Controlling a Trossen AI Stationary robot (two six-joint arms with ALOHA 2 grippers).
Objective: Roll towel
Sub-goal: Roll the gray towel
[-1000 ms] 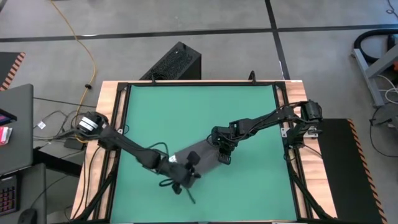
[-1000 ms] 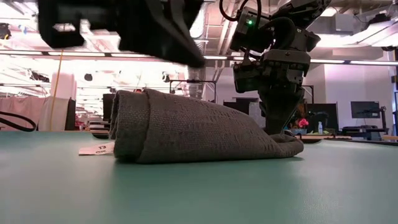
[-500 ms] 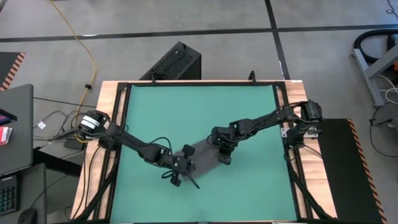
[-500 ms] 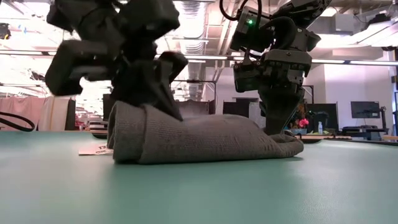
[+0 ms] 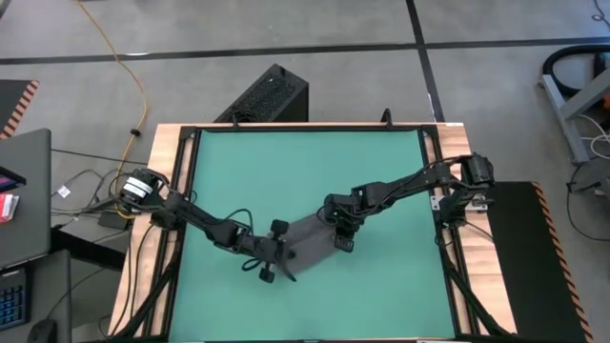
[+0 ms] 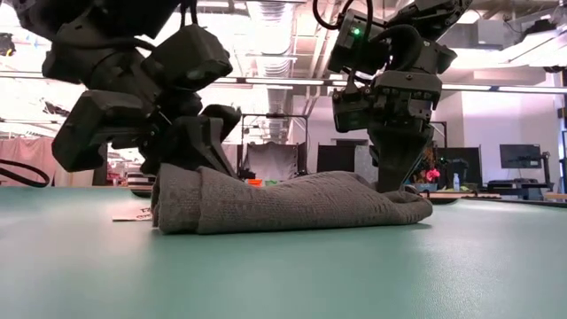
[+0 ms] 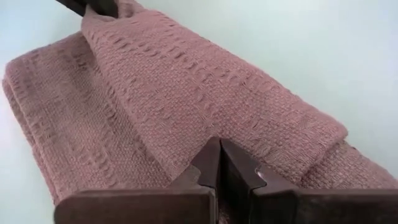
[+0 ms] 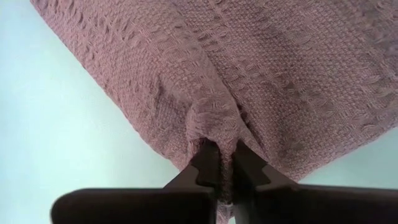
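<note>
The rolled end of the towel is being pressed flatter than a second ago by the left gripper, its fingers together. At three o'clock, the right gripper is still pinching the opposite edge. Rolling is being advanced near table centre.

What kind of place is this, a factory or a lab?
Probably a robotics lab or workshop: a green table framed in wood, bare ceiling pipes, monitors behind, and cables across a concrete floor.
</note>
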